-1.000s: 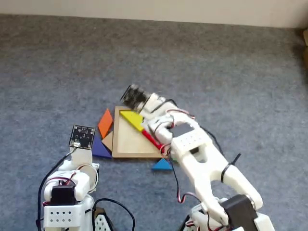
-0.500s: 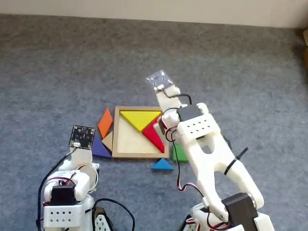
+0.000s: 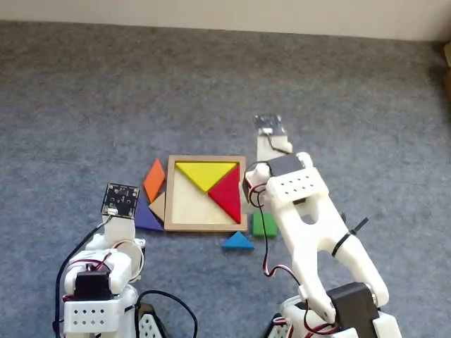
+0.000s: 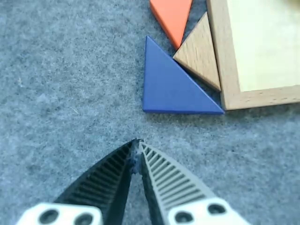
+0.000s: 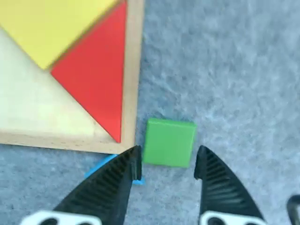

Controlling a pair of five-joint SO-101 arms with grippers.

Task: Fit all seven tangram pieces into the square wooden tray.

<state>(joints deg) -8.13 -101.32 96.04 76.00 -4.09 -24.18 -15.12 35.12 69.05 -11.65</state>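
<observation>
Firstly the tray: the square wooden tray [image 3: 204, 227] lies flat on the grey carpet [image 3: 99, 91], between the two arms.
Inside the tray: a large yellow wooden triangle [image 3: 206, 173] sits along the far edge. A large red wooden triangle [image 3: 228, 195] sits along the edge on the right arm's side. The two meet along one slanted side, and the other part of the tray floor is bare wood.
Pieces on the left arm's side: an orange wooden parallelogram [image 3: 153, 179], a plain unpainted wooden triangle [image 3: 158, 206] and a dark blue wooden triangle [image 3: 146, 217] lie on the carpet outside the tray. The plain triangle is against the rim.
Pieces on the right arm's side: a green wooden square [image 3: 264, 224] lies just beside the tray's near corner. A small light blue wooden triangle [image 3: 238, 241] lies near the near rim.
Left gripper [image 4: 137, 145]: the fingers are closed, tip against tip, over the carpet. It is near the dark blue triangle but apart from it.
Right gripper [image 5: 168, 158]: the fingers are spread apart, and the near part of the green square shows between the tips. I cannot tell whether they touch it.
</observation>
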